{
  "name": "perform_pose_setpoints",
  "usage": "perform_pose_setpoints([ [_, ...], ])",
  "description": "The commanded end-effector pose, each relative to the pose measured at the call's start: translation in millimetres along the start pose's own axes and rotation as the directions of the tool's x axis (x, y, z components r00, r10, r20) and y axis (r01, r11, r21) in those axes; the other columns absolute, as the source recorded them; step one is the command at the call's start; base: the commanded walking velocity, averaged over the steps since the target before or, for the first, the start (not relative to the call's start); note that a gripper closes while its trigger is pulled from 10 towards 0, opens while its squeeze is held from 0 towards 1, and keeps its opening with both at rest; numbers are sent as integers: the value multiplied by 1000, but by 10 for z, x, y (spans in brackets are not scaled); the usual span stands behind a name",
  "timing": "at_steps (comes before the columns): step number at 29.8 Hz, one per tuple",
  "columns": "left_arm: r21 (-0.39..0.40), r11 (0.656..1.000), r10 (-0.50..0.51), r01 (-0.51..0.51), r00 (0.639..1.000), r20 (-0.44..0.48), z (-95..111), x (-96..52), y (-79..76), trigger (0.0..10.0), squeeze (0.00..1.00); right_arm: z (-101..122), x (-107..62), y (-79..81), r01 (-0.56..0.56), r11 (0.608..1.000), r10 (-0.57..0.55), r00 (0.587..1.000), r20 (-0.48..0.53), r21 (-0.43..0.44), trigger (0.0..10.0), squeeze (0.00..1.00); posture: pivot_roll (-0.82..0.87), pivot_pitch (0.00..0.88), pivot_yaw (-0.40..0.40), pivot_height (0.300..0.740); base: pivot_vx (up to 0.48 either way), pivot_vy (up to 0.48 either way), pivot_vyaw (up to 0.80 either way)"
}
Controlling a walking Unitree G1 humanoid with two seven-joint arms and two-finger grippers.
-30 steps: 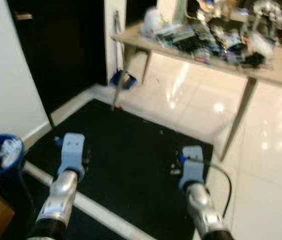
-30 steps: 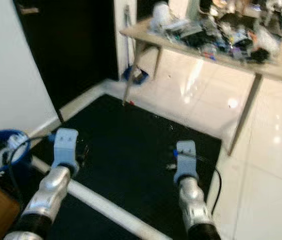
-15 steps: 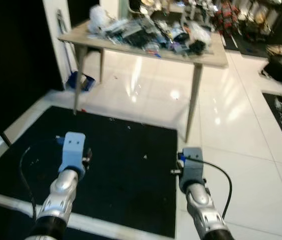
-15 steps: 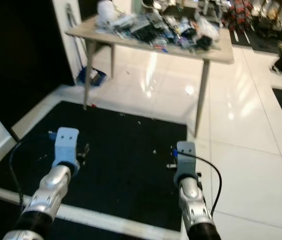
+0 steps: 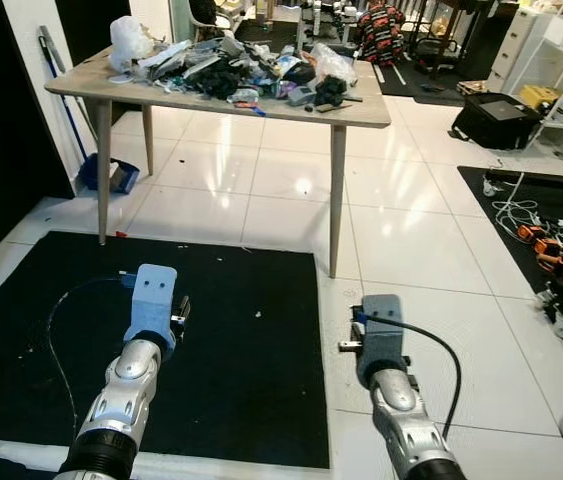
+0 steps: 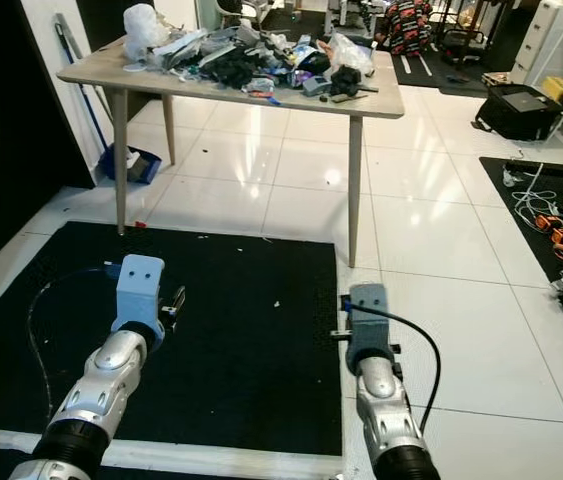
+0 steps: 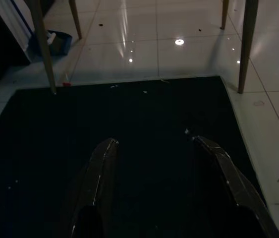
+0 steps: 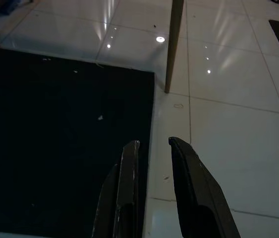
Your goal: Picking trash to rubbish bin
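Two grippers, neither carrying anything. My left gripper hangs over the black mat with its fingers spread wide. My right gripper sits over the mat's right edge, where it meets the white tile floor, fingers drawn to a narrow gap with nothing between them.

The trash lies heaped on the desk ahead, well apart from both grippers. The heap runs along the far side and the middle of the top; the near edge is mostly bare. At the far left corner stands a white plastic bag.

Judgement on handling: the heap reads as wrappers, bags and dark soft pieces, so light, crushable, likely slippery film. Most single items cannot be told apart from here. I would pinch a bunched fold or a free corner at the near fringe of the heap rather than a flat face. Pieces look tangled, so one pull may drag neighbours off the desk edge.
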State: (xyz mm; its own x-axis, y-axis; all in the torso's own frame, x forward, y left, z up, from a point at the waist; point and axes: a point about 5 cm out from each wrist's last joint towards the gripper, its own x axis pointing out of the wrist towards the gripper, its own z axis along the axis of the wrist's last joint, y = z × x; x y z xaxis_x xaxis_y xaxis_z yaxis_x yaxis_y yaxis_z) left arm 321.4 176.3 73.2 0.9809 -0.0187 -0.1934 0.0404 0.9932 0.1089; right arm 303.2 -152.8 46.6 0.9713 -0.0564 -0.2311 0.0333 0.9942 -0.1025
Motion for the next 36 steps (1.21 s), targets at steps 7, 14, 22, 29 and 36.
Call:
perform_pose_setpoints([
  [7, 7, 1000, -9, 9, 1000, 8, 8, 0, 5, 10000, 0, 17, 13, -49, 10, 1000, -10, 1000, 10, -6, 10000, 0, -18, 61, 1, 740, 406, 0, 0],
  [14, 7, 1000, -9, 9, 1000, 10, 16, 3, 9, 10000, 0, 22, 18, -47, 12, 1000, -11, 1000, 10, -9, 10000, 0, -18, 61, 1, 740, 404, 0, 0],
  [22, 8, 1000, -12, 11, 1000, 16, 28, 5, 6, 10000, 0, 21, 26, -70, 26, 1000, -26, 1000, 2, 11, 10000, 0, -21, 62, 1, 740, 405, 0, 0],
  [29, 5, 1000, -14, 14, 1000, 16, 24, 3, -3, 10000, 0, 21, 24, -76, 32, 999, -32, 999, -4, 33, 10000, 0, -23, 61, 3, 740, 404, 0, -343],
  [36, 2, 1000, -17, 17, 1000, 17, 25, -2, -20, 10000, 0, 18, 21, -97, 37, 999, -37, 999, 1, 25, 10000, 0, -30, 68, 2, 740, 396, 0, -780],
])
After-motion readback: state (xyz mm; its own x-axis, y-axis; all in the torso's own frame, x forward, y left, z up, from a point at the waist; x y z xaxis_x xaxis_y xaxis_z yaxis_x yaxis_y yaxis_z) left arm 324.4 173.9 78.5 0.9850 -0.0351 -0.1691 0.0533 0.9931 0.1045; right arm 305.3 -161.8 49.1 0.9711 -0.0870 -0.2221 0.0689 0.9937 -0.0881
